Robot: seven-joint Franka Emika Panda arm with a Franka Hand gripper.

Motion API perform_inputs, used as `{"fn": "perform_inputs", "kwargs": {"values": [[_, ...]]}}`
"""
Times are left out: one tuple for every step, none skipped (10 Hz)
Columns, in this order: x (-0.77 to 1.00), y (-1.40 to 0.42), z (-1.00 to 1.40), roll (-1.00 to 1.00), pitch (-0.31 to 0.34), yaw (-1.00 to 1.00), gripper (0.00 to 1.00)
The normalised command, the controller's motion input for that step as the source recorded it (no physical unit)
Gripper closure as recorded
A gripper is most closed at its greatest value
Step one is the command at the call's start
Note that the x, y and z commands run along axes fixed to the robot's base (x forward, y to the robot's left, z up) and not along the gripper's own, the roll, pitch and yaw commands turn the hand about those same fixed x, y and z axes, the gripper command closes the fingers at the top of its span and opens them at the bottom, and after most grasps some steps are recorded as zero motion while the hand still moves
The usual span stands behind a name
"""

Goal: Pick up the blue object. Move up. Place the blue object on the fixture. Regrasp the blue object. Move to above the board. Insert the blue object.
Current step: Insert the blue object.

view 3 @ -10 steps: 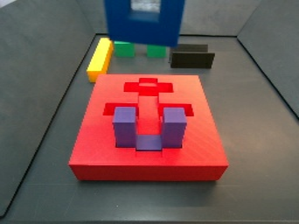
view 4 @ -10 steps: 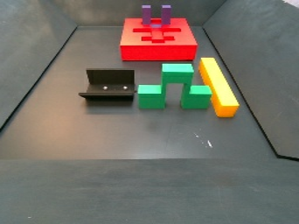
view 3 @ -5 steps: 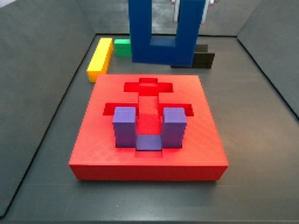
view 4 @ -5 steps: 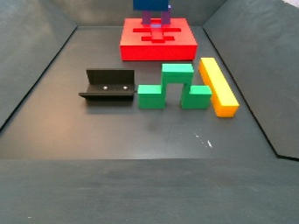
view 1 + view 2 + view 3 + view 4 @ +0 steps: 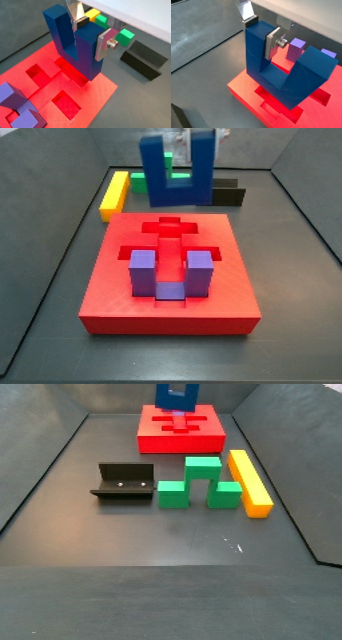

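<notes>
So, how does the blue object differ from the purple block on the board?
The blue object hangs in the air, shut in the claw, over the far part of the board; the purple block sits seated in a recess at the board's near part, with nothing gripping it. The blue one looks larger in both wrist views, though it is nearer the camera. Both are U-shaped with prongs pointing up.

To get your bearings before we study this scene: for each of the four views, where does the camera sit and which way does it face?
Wrist view: on the arm, looking down past the gripper holding the blue object over the board.
Wrist view: same wrist, opposite side; finger shows.
Side view: beyond the board's purple block end, facing the fixture.
Side view: opposite end, board farthest.
All share the blue object.
</notes>
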Motion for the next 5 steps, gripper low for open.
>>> {"fn": "perform_inputs", "kwargs": {"values": [[-0.25,-0.14,-0.38,0.12,-0.140,0.00,1.00],[-0.05,-0.14,-0.27,0.16,-0.083,0.00,1.00],[0.06,-0.14,-0.15,0.27,0.000,-0.01,1.00],[0.00,-0.19,-0.32,0.25,0.059,-0.07,1.00],[0.00,0.00,-0.30,0.03,0.146,0.00,1.00]]}}
